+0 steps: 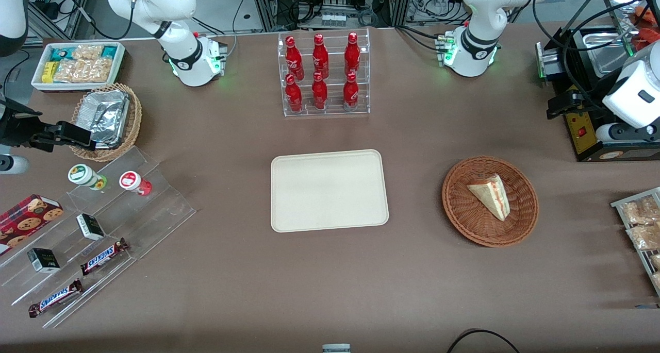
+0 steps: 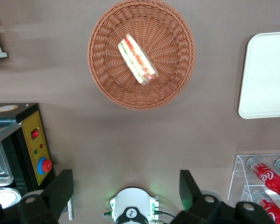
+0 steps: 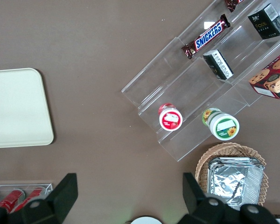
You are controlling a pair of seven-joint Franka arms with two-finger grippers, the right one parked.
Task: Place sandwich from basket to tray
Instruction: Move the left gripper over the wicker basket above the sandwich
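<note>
The sandwich (image 1: 492, 194), a pale bread wedge with a red and green filling stripe, lies in the round reddish-brown wicker basket (image 1: 464, 216) toward the working arm's end of the table. Both show in the left wrist view: sandwich (image 2: 137, 59), basket (image 2: 107, 79). The cream tray (image 1: 329, 190) lies flat and bare at the table's middle, beside the basket; it also shows in the left wrist view (image 2: 266, 74). My left gripper (image 1: 559, 105) hangs high above the table, farther from the front camera than the basket. It is open and empty (image 2: 125, 189).
A clear rack of red bottles (image 1: 324, 74) stands farther from the camera than the tray. A black machine with a yellow panel (image 1: 582, 131) sits under the gripper. A wire rack of snacks (image 1: 639, 224) is near the basket. Acrylic shelves with candy (image 1: 103, 214) lie toward the parked arm's end.
</note>
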